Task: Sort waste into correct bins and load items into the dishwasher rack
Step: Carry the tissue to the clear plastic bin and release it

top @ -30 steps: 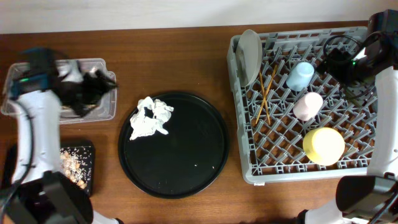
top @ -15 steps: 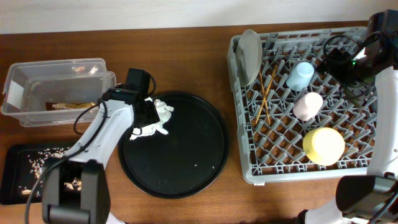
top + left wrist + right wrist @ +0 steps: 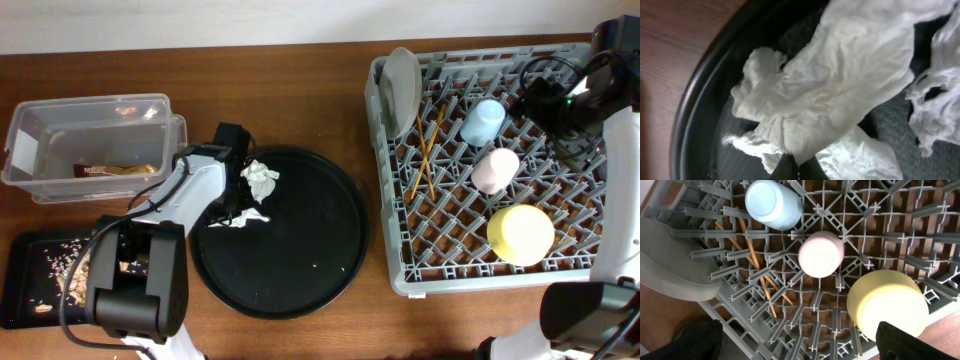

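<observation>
Pinching a crumpled white wrapper (image 3: 830, 95) at the left of the black tray (image 3: 320, 260), the left gripper (image 3: 797, 172) has fingertips pressed together, while the right gripper (image 3: 799, 341) hangs spread wide above the rack (image 3: 450, 250).

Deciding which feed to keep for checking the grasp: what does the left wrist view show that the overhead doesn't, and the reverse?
Only the left wrist view shows the pinch itself: the left hand closed on a fold of the crumpled white wrapper, seen close up. Only the overhead view shows the clear tub, the shallow black tray and the loaded dishwasher rack. Both show the wrapper lying on the round black tray.
</observation>
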Motion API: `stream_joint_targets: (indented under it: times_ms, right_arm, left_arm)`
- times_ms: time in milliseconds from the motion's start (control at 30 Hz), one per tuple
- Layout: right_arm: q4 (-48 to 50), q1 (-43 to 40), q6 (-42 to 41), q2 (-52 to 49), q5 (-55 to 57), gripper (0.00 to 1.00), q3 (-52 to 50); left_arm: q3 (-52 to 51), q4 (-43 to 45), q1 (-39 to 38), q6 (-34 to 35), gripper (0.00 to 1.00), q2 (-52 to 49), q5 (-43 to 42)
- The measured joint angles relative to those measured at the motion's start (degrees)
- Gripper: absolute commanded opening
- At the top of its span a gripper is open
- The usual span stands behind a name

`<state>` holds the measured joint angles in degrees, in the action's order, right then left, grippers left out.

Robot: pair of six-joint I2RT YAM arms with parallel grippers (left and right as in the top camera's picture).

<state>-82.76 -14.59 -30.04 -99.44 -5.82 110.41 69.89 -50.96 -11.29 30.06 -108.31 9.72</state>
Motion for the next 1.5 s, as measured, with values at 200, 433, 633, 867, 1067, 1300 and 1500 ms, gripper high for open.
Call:
stream_joint_targets:
  times_ms: [200, 433, 633, 867, 1067, 1300, 1500]
  right_arm:
    - [0.02, 0.0, 0.0, 0.0, -0.02, 0.99, 0.0]
    - [0.09, 0.0, 0.04, 0.0, -0.02, 0.98, 0.0]
    - [0.04, 0.0, 0.02, 0.0, 0.0, 0.98, 0.0]
    - [0.07, 0.0, 0.0, 0.0, -0.02, 0.98, 0.0]
    - [0.11, 0.0, 0.0, 0.0, -0.02, 0.98, 0.0]
    - [0.04, 0.0, 0.0, 0.0, -0.02, 0.98, 0.0]
    - [0.04, 0.0, 0.02, -0.02, -0.02, 0.98, 0.0]
  left_arm:
    - [13.44, -5.35, 0.24, 0.0, 0.01, 12.44, 1.92]
    - [14.67, 9.42, 12.79, 2.97, 0.01, 19.02, 14.8]
    - [14.67, 13.99, 24.02, 3.61, 0.99, 12.24, 16.5]
    - [14.32, 1.33, 24.37, 2.6, 0.95, 11.98, -5.27]
    - [7.63, 0.72, 9.14, -3.85, 0.81, 11.98, -18.93]
    - [-0.5, 12.68, -3.37, 0.39, 0.75, 8.72, -11.8]
    - [-0.83, 18.73, -4.98, 1.27, 0.67, -1.29, -9.25]
